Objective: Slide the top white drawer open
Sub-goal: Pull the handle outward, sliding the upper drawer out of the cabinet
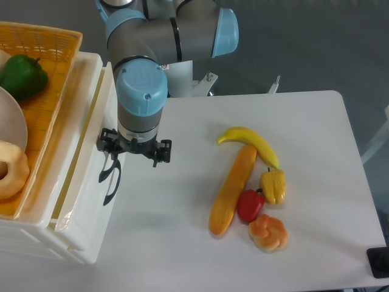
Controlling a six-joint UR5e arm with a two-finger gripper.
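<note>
The top white drawer (90, 159) is the upper cream front of the cabinet at the left, and it stands slightly out, with a narrow gap showing behind its front panel. Its curved black handle (107, 171) peeks out just under my gripper (129, 153). The gripper points straight down over that handle and is fully open. The lower drawer's black handle (112, 188) shows just below and right.
An orange woven basket (58, 79) on the cabinet top holds a green pepper (22, 75), a white bowl (11, 128) and a bagel (11, 170). On the table lie a banana (250, 141), a long orange loaf (233, 188), yellow pepper (274, 185), red pepper (250, 205) and a pastry (267, 233).
</note>
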